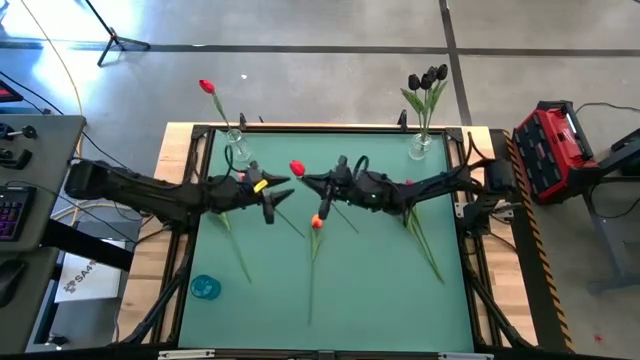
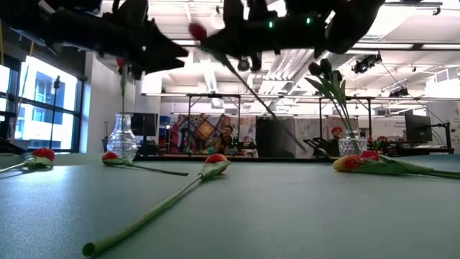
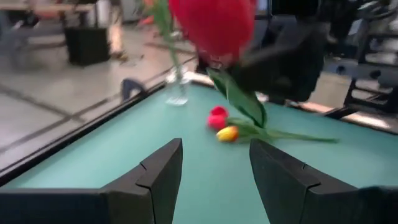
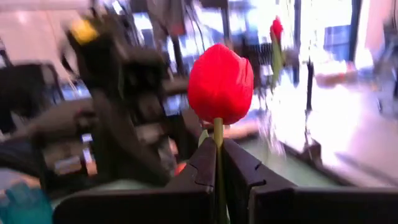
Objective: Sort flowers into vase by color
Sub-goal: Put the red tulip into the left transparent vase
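Observation:
My right gripper [image 1: 305, 180] is shut on a red tulip [image 4: 221, 84] above the middle of the green table. The head [image 1: 296, 168] points toward my left gripper [image 1: 280, 195], which stands open just to its left with nothing between its fingers [image 3: 158, 177]. A glass vase [image 1: 238, 150] at the far left holds one red tulip [image 1: 207, 87]. Another vase [image 1: 422, 145] at the far right holds dark tulips [image 1: 428, 78]. An orange-headed tulip [image 1: 316, 222] lies flat on the table, as do other tulips at the left [image 1: 235, 250] and right [image 1: 425, 245]. My right gripper pinches the tulip's green stem [image 4: 217, 149] just below the red head, between its two fingers. The fingers lie level and come from the table's right. The flower is lifted clear, and the long stem [image 2: 248, 86] slants down behind the fingers.
A small blue object [image 1: 205, 288] sits near the table's front left. A red and a yellow head [image 3: 222, 124] lie together on the table's right side. A red case [image 1: 552, 150] stands off the table at the right.

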Motion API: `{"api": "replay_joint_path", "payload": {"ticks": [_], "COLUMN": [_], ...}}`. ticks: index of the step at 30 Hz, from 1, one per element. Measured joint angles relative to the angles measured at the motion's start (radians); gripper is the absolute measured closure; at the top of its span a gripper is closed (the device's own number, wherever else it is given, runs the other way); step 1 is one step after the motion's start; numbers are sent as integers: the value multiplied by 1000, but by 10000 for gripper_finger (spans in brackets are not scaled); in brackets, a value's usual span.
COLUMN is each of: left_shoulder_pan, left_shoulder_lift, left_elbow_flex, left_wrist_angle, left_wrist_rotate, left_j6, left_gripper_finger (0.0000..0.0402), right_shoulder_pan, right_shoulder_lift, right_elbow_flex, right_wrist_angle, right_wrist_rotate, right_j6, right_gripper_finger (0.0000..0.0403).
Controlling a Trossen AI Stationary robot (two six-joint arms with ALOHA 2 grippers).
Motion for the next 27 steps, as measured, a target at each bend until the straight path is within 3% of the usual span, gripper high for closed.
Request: {"api": "replay_joint_path", "payload": {"ticks": [5,9,14,21,27], "left_shoulder_pan": [-13,-10,-10,-10,1], "left_shoulder_lift": [107,184,271,365,411], "left_elbow_flex": [0,0,34,133,181], "left_wrist_angle": [163,274,433,449,447], "left_wrist_rotate": [41,72,203,357,366], "left_j6": [28,44,137,223,230], "left_gripper_finger": [225,225,225,225,231], "right_shoulder_pan": [21,22,18,18,18], "right_shoulder_lift": [4,4,4,4,4], "right_elbow_flex": [0,0,0,0,1], "right_wrist_angle": [145,253,292,300,302], "right_wrist_rotate": [-16,-122,-220,-276,-316], "right_j6": [-96,-108,-91,-82,-64], "right_gripper_finger": [402,402,403,403,403]}}
